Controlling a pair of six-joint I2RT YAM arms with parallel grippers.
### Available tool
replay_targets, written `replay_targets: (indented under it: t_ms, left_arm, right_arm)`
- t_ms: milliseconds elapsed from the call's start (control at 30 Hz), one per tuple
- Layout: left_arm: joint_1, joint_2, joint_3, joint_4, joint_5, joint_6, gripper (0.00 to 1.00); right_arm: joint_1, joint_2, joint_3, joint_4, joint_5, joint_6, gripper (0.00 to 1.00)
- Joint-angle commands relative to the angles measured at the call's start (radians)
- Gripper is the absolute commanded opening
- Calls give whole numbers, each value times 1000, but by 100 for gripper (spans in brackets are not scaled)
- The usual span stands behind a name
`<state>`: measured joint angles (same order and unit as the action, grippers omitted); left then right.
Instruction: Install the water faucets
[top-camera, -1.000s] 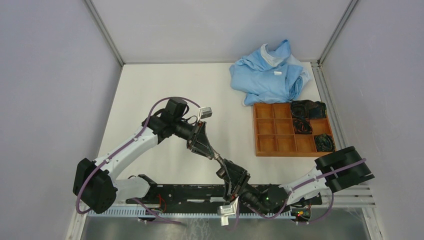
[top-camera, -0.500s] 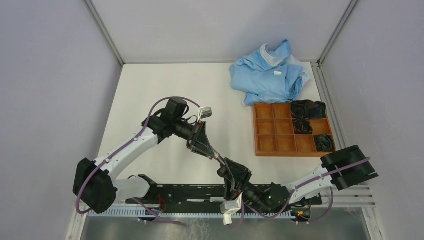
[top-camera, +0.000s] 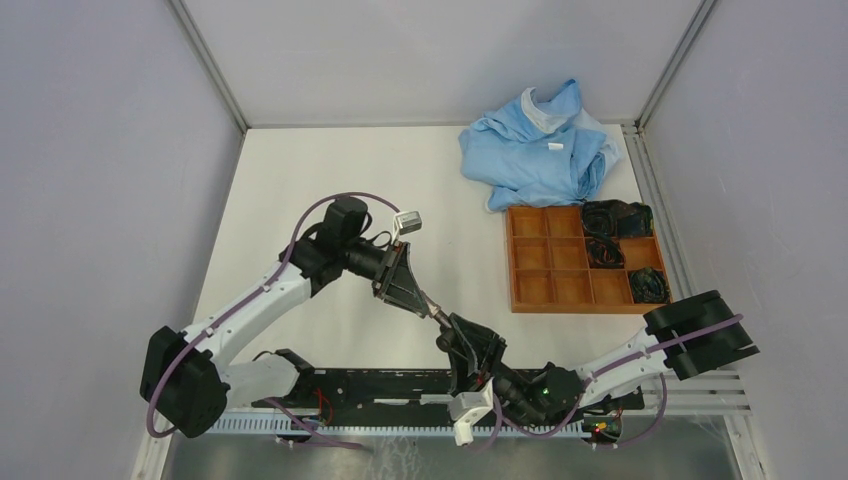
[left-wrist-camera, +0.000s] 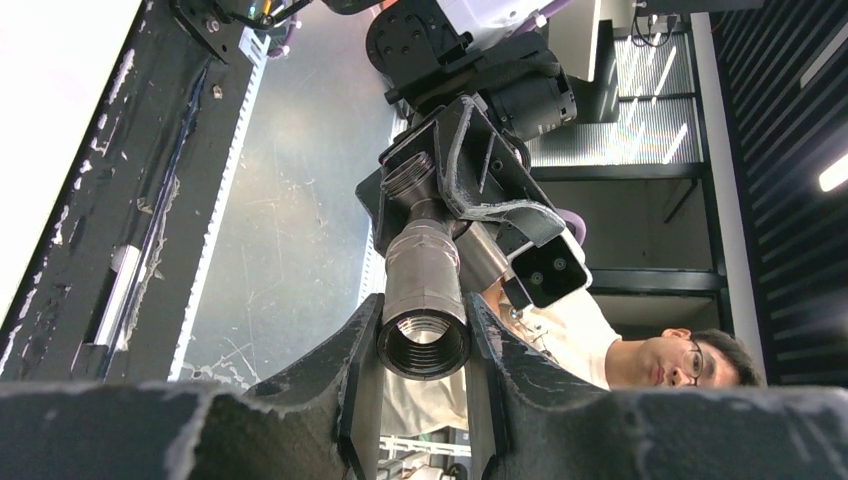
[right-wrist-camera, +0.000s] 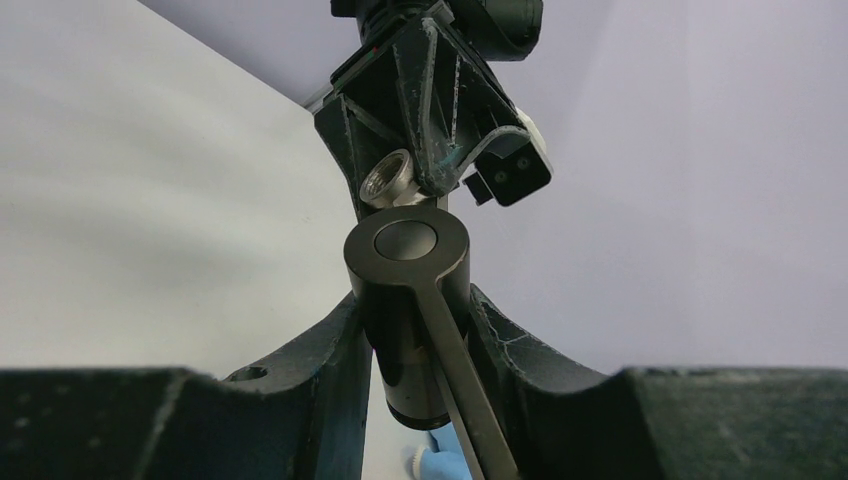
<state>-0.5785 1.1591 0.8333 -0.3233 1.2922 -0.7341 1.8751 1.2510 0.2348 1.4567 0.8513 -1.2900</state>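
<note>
White worktop (top-camera: 300, 170), above its near edge: left fingers (left-wrist-camera: 358, 390) clamp a threaded pipe fitting (left-wrist-camera: 423, 285), right fingers (right-wrist-camera: 320, 370) grip the lever-handled faucet piece (right-wrist-camera: 395, 320), end to end in mid-air. Screwing together looks to be the step; next, turning on one shared axis.

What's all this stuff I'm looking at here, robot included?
Threaded faucet pipe: one, grey metal, held aloft, near middle.
Faucet piece with lever: one, dark grey, held aloft, facing the pipe.
Cloth: one, light blue, far right corner.
Tray: one, brown wood, right side.
Bundles: several, black, tray's right compartments.
Table: one, white, under everything.
Person: one, wearing glasses, left wrist view only.
Left gripper: one, black, shut on the pipe.
Right gripper: one, black, shut on the lever piece.
</note>
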Motion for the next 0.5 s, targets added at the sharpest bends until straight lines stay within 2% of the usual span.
replay_targets:
  t_ms: [0,267,467]
  left_arm:
    - [-10,-41,-24,135,39,-99,2]
    - [-10,-79,-50,228,25,-145,2]
    - [-11,-98,-76,318,18,-191,2]
  right_arm:
    - [-17,-8,20,161,-41,59,0]
    - [-35,7,26,189,-51,145,0]
    - [-50,-38,13,163,-78,281,0]
